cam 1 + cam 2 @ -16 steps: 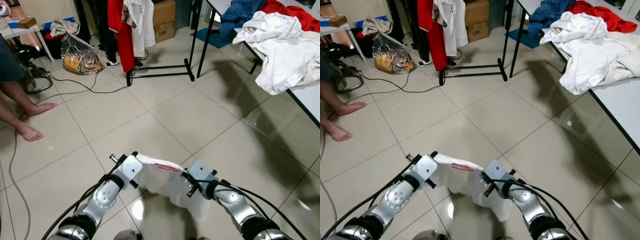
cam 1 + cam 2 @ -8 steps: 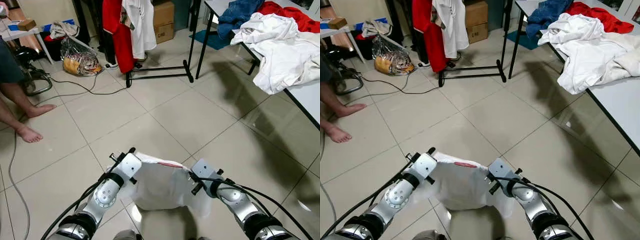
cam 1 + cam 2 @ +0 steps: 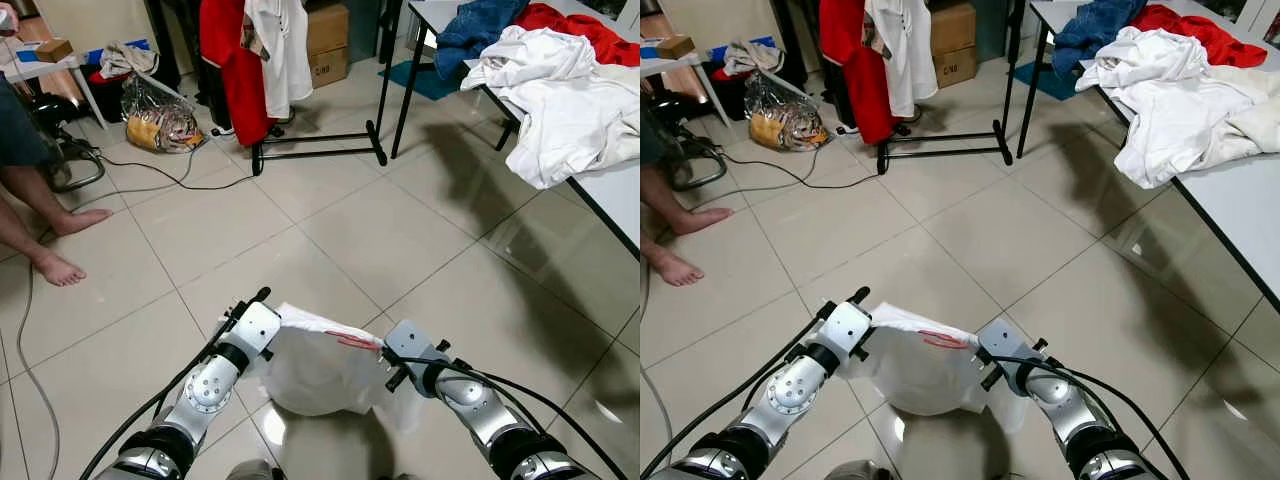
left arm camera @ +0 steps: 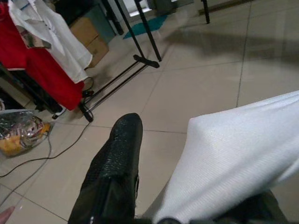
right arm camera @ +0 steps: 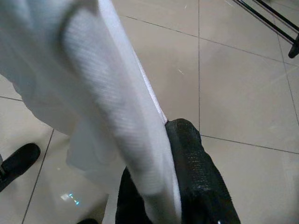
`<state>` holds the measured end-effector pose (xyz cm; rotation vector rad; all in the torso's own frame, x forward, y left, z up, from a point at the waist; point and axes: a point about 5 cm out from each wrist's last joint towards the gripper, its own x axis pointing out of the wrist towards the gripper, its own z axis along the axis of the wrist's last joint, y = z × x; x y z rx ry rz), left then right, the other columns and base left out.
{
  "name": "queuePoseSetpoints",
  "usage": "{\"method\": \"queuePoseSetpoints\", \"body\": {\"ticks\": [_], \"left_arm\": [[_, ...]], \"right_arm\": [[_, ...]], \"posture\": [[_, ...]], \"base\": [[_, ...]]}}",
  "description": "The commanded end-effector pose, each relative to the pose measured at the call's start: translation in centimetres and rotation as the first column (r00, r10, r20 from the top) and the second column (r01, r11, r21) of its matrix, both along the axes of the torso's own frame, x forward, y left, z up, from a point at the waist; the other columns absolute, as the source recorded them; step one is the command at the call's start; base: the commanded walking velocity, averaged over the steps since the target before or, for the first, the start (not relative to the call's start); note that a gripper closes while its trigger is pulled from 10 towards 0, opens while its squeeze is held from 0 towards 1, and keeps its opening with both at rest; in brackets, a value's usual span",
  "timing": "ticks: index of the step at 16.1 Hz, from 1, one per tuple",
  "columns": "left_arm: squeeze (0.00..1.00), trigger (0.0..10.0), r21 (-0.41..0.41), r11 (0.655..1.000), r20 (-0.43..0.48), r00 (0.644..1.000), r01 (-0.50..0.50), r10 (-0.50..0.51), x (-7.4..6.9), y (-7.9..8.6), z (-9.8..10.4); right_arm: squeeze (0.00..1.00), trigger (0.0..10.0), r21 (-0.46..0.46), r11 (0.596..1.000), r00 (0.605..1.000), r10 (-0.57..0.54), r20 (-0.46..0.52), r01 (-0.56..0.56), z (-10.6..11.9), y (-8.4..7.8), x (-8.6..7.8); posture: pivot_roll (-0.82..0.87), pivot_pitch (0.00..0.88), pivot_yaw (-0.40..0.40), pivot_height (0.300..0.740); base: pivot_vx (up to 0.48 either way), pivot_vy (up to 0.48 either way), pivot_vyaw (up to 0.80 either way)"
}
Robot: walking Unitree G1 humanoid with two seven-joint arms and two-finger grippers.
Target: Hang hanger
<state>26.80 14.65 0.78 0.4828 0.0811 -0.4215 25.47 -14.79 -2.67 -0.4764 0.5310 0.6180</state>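
Observation:
A white garment [image 3: 318, 362] with a red print [image 3: 352, 341] hangs between my two grippers, low over the tiled floor. My left gripper [image 3: 266, 314] is shut on its left end, and the left wrist view has one black finger [image 4: 117, 158] beside the white cloth [image 4: 233, 149]. My right gripper [image 3: 386, 354] is shut on the right end, where the cloth [image 5: 107, 107] runs down against a black finger [image 5: 196, 172]. The top edge slants down toward the right gripper and the rest sags below. A black clothes rack [image 3: 320, 152] with a red garment [image 3: 228, 60] and a white shirt [image 3: 278, 45] stands far ahead.
A table [image 3: 615, 205] at the right carries piled white, red and blue clothes [image 3: 560, 90]. A person's bare feet [image 3: 60, 268] are at the left. A cable [image 3: 150, 180], a plastic bag [image 3: 160, 122] and cardboard boxes [image 3: 328, 40] lie near the rack.
The garment was pulled wider between the grippers, and now its right end sits lower, so the top edge slants and the cloth bunches. The view has shifted slightly.

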Motion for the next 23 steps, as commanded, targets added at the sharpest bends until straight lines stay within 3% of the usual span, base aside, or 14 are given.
{"method": "queuePoseSetpoints", "body": {"ticks": [1,23], "left_arm": [[0.09,10.0,-0.013,0.999,0.051,0.998,-0.034,0.035,0.88,0.47,1.0],[0.08,10.0,-0.006,0.999,0.062,0.998,-0.032,0.032,1.13,0.5,1.23]], "right_arm": [[0.0,10.0,-0.04,0.998,0.999,-0.044,-0.012,0.043,-0.11,-1.31,0.08],[0.0,10.0,-0.015,0.998,0.998,-0.065,-0.017,0.065,0.07,-1.07,0.45]], "posture": [[0.13,0.0,0.021,0.74],[0.13,0.0,0.028,0.74]], "base": [[0.0,0.0,0.0],[0.0,0.0,0.0]]}}
